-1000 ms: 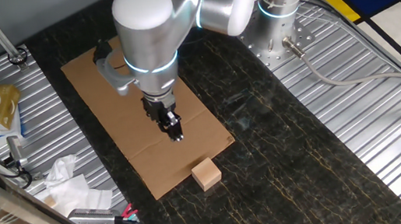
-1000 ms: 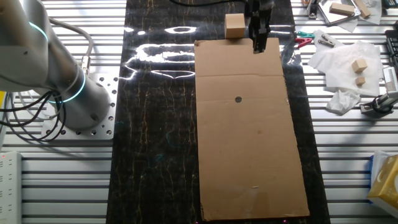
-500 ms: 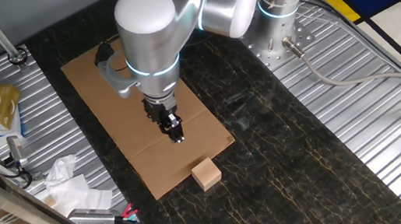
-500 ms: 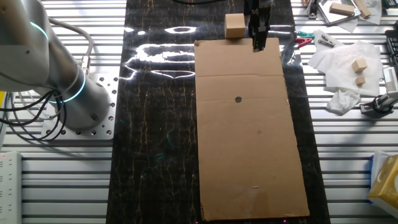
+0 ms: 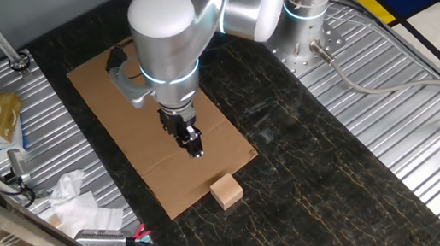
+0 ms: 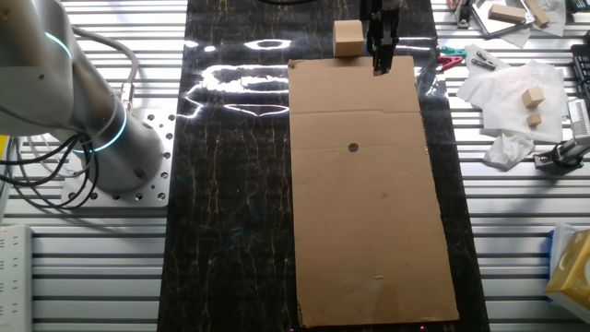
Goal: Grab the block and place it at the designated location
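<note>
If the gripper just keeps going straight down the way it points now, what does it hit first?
Most likely the cardboard sheet, near its end by the block. The gripper points down over that end, and the block sits off to the side on the tabletop, though depth is hard to judge.

Block: a small pale tan wooden cube (image 5: 227,192) with plain faces, sitting flat and upright on the dark marbled tabletop (image 5: 314,179).
Block position: just off the short edge of the brown cardboard sheet (image 6: 369,212), close beside it near the middle of that edge; whether it touches the edge cannot be told.
Designated location: a small round black dot (image 6: 353,147) marked on the flat cardboard sheet, uncovered, well apart from the cube.
</note>
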